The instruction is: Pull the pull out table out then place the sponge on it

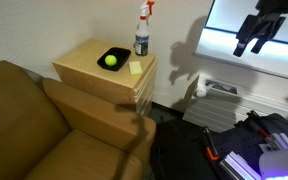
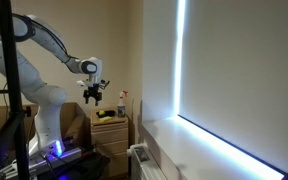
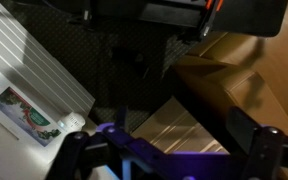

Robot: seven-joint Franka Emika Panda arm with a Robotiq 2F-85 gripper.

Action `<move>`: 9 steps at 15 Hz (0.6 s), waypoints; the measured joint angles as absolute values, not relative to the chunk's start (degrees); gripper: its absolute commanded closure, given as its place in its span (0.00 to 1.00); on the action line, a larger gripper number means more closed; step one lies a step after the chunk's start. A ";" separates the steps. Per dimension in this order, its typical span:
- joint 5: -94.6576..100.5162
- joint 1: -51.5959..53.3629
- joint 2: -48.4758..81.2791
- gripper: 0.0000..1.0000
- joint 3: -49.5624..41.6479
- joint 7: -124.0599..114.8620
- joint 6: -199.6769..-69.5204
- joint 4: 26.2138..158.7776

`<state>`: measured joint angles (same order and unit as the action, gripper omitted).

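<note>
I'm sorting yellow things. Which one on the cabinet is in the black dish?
The round yellow-green ball sits in the black dish. The flat pale sponge lies beside it, on the cabinet top.

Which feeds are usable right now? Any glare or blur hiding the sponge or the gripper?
In an exterior view the sponge is evenly lit and clear, while the gripper is silhouetted against a bright window; in an exterior view window glare leaves the cabinet dim and small; wrist view is dark, its near fingers blurred.
</note>
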<state>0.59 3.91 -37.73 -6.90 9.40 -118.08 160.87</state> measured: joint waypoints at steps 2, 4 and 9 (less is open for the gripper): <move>0.49 3.87 -30.40 0.00 -6.49 8.52 -127.30 160.86; 2.36 3.44 -23.84 0.00 -4.14 4.88 -137.17 160.70; 3.36 3.40 -10.85 0.00 3.09 -7.82 -150.48 160.30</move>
<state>3.36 3.40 -10.85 3.09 -7.82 -150.48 160.30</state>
